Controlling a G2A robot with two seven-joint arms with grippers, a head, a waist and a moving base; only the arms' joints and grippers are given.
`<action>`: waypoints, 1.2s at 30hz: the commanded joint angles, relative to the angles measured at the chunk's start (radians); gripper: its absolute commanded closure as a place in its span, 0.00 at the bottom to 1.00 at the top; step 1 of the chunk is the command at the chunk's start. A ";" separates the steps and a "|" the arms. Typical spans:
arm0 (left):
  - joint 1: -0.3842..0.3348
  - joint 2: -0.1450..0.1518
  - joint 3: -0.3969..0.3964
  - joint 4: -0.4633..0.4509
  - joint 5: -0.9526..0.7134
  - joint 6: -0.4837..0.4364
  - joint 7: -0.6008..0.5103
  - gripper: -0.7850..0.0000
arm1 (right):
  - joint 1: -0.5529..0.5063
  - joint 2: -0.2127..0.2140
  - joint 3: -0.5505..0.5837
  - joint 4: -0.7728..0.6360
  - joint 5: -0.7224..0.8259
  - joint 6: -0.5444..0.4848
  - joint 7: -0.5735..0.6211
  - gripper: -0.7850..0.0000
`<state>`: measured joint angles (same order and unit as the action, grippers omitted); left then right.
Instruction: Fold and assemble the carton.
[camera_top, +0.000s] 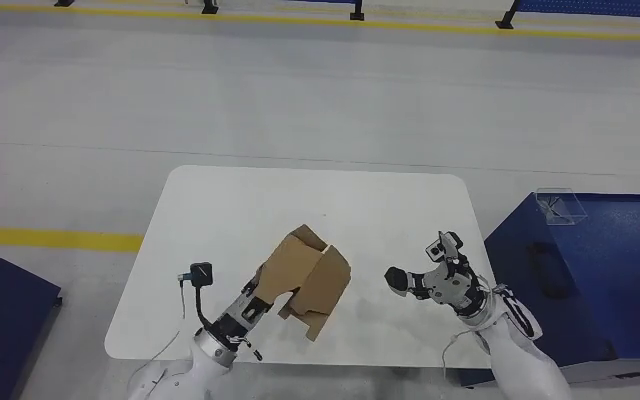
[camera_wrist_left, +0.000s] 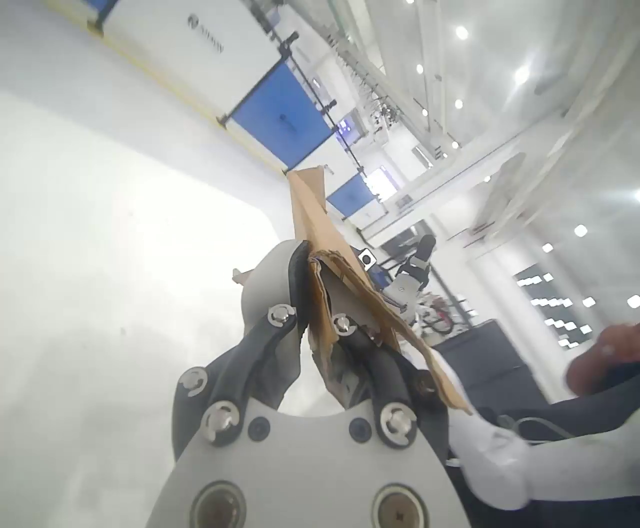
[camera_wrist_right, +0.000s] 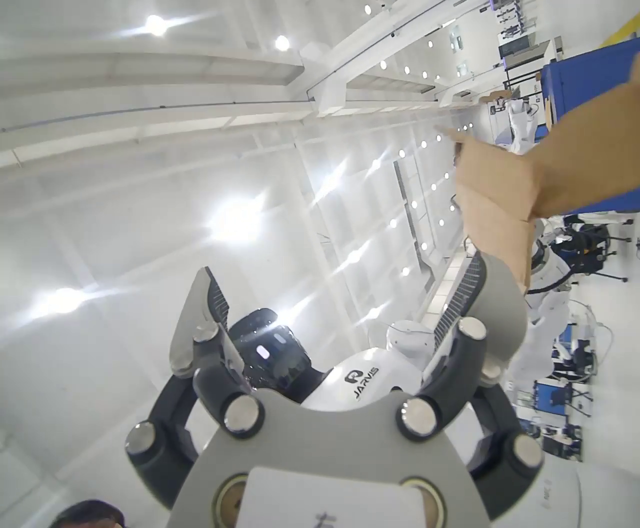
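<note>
A brown cardboard carton (camera_top: 308, 277), partly folded into a tent-like shape, is held up above the front middle of the white table (camera_top: 300, 200). My left gripper (camera_top: 262, 298) is shut on the carton's near-left edge; in the left wrist view the cardboard (camera_wrist_left: 320, 305) is pinched between the black pads. To the carton's right, apart from it, my right gripper (camera_top: 418, 268) hovers above the table, open and holding nothing. Its two ribbed fingers (camera_wrist_right: 212, 300) stand wide apart in the right wrist view, where the carton's flap (camera_wrist_right: 500, 200) shows beyond one fingertip.
A blue cabinet (camera_top: 560, 280) with a small clear tray (camera_top: 560, 205) on top stands right of the table. Another blue block (camera_top: 20, 300) sits at the left edge. Bare table surface lies behind the carton.
</note>
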<state>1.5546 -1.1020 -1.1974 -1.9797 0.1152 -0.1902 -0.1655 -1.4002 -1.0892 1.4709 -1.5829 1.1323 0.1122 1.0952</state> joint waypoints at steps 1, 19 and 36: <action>0.000 0.000 0.000 0.000 -0.041 0.001 -0.002 1.00 | 0.001 0.000 -0.001 0.001 0.001 0.011 -0.002 0.00; -0.118 -0.028 -0.076 0.113 -1.350 0.781 -0.207 1.00 | -0.008 0.008 0.083 -0.026 0.005 -0.005 0.027 0.00; -0.098 0.000 0.028 0.055 -0.757 0.333 -0.575 1.00 | 0.046 0.012 0.102 0.050 0.040 0.099 0.026 0.00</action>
<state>1.4384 -1.1028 -1.1707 -1.9228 -0.6984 0.2298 -0.7313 -1.3594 -1.0766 1.5702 -1.5421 1.1594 0.2163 1.1306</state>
